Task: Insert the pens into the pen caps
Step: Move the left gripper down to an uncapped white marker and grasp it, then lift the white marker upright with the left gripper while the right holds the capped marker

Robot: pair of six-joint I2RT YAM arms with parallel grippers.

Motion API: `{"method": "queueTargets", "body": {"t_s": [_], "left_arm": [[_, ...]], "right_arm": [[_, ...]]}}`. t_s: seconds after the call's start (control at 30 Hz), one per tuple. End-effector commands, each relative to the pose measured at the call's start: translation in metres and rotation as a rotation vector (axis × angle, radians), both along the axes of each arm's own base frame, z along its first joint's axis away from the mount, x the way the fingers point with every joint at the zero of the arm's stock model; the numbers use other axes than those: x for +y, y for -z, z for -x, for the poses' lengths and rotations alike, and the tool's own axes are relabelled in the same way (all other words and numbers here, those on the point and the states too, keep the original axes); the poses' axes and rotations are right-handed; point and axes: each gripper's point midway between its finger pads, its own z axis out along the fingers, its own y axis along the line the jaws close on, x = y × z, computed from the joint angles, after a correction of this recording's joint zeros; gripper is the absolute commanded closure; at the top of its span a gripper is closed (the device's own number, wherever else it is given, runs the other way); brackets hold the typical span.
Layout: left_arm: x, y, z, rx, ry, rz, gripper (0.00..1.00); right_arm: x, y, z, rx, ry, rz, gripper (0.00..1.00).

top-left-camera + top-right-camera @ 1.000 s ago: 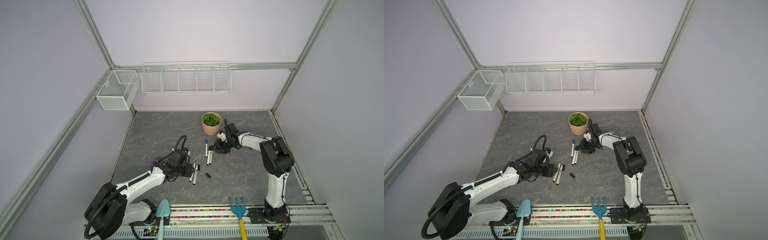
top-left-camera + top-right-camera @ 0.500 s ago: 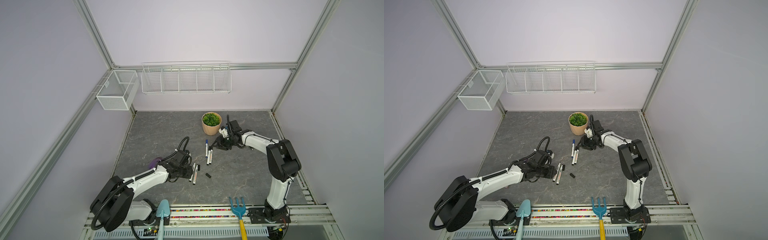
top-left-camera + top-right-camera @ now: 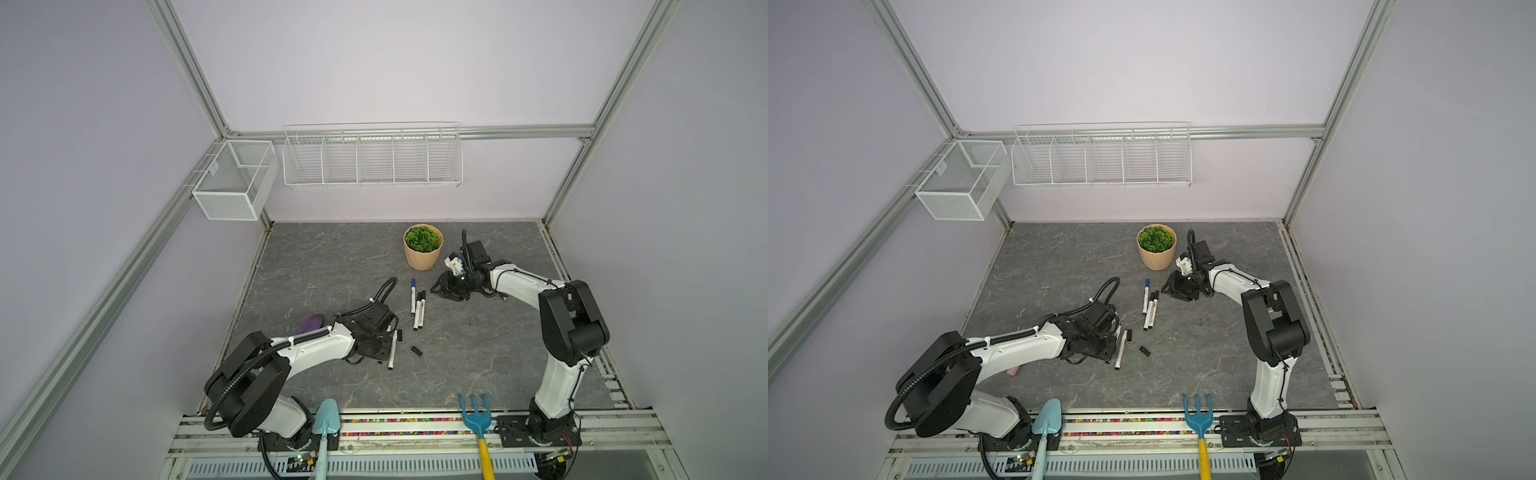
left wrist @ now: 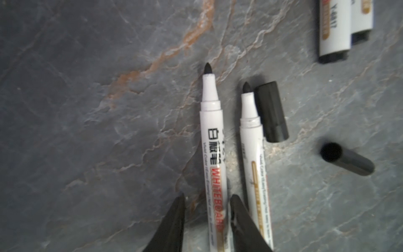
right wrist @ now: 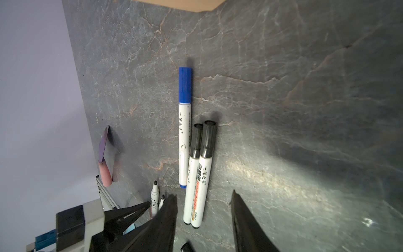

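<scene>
Grey marbled worktop [image 3: 332, 266] carries two uncapped pens [image 4: 214, 152] side by side by the left arm [image 3: 316, 345], long axes front to back, tips toward the back wall. The left jaws straddle one barrel, narrowly spread, with a gap on one side. Two loose black caps [image 4: 270, 111] lie beside them. The right jaws stand spread and empty near three capped pens [image 5: 185, 139].

Five pens [image 5: 185, 139], two loose black caps [image 4: 270, 111], one potted plant [image 3: 422, 247], two wire baskets [image 3: 372, 160], three garden tools [image 3: 475, 415]
</scene>
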Motion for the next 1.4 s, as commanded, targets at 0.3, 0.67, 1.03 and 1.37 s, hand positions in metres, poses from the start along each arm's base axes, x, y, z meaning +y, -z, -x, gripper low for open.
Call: {"method": "queueTargets", "body": {"t_s": [0.3,0.67,1.03,1.37], "left_arm": [[-0.011,0.003,-0.011,0.017,-0.041,0.025,1.0],[-0.048,-0.114,-0.074,-0.332,0.007,0.395,1.0],[-0.08,-0.149,-0.082,-0.392,0.066,0.585,1.0],[-0.09,-0.158,-0.089,-0.417,0.072,0.642,1.0]], "right_arm": [[-0.003,-0.03,0.004,-0.089,-0.05,-0.009,0.56],[0.054,-0.09,0.03,-0.216,-0.289,-0.195,0.55],[0.089,-0.114,0.03,-0.258,-0.361,-0.259,0.55],[0.101,-0.111,0.029,-0.247,-0.387,-0.274,0.66]]}}
